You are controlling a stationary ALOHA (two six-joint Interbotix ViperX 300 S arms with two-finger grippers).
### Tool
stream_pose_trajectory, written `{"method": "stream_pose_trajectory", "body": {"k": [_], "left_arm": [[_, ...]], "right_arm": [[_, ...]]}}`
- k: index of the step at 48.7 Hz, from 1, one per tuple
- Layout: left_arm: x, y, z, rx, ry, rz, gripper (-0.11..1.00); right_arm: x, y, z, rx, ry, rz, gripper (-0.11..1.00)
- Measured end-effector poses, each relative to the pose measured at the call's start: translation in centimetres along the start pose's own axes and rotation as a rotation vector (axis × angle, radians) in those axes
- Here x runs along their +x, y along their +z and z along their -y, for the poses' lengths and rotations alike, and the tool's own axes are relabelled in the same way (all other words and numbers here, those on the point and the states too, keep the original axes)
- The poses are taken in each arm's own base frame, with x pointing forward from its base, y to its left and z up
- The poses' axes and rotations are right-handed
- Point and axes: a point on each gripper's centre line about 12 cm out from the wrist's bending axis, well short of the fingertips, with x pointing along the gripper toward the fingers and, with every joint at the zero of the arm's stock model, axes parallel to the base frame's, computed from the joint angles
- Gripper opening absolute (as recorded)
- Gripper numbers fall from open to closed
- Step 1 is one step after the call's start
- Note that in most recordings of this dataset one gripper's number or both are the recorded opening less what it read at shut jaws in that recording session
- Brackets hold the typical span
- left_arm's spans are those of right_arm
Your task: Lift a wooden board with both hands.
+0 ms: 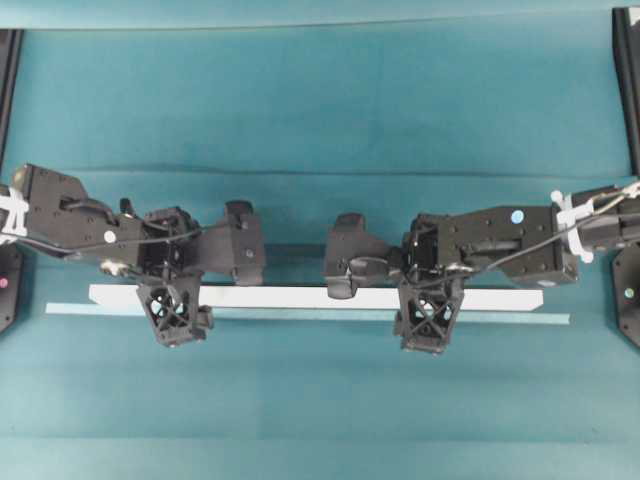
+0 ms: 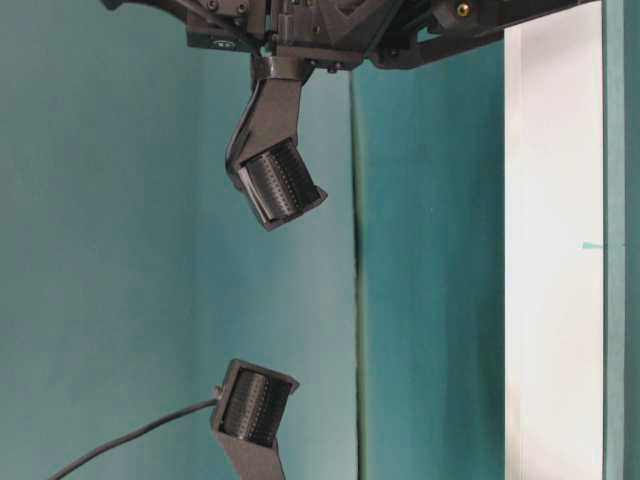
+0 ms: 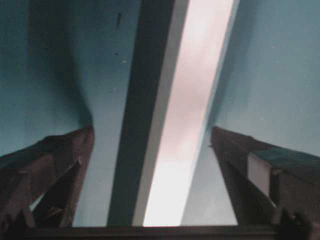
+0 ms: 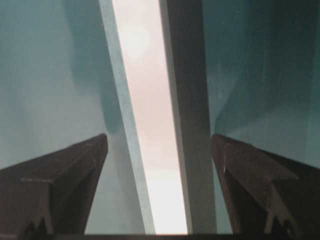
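Observation:
The wooden board (image 1: 300, 297) is a long white plank lying flat across the teal cloth, left to right. My left gripper (image 1: 175, 305) points down over its left part, and my right gripper (image 1: 430, 310) does the same over its right part. In the left wrist view the board (image 3: 185, 125) runs between the fingers (image 3: 65, 160), which stand wide of both its edges, so the left gripper (image 3: 152, 128) is open. The right gripper (image 4: 159, 136) is open too and straddles the board (image 4: 150, 100) with a gap on each side. The table-level view shows two ribbed pads (image 2: 280, 190) far apart.
A thin pale teal strip (image 1: 300, 316) lies along the board's near edge and sticks out past both ends. Black frame posts stand at the far corners (image 1: 625, 80). Both bulky arms stretch in from the sides just behind the board.

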Motion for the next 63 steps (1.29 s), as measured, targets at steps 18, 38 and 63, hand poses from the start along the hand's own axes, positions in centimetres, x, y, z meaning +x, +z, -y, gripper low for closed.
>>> {"method": "stream_pose_trajectory", "body": {"k": [18,38,63], "left_arm": [[-2.3,0.5,0.6,0.021,-0.016,0.066,0.99],[-11.9,1.0,0.9,0.116,-0.057,0.344,0.98],[-19.1,-1.5,0.3,0.102,-0.110,0.685,0.98]], "right_arm": [[-2.6,0.5,-0.3,-0.006,0.012,0.089,0.89],[-10.7,0.1,-0.7,-0.022,0.043,0.317,0.89],[-18.4,-2.9,-0.6,-0.043,0.068,0.621,0.89]]}}
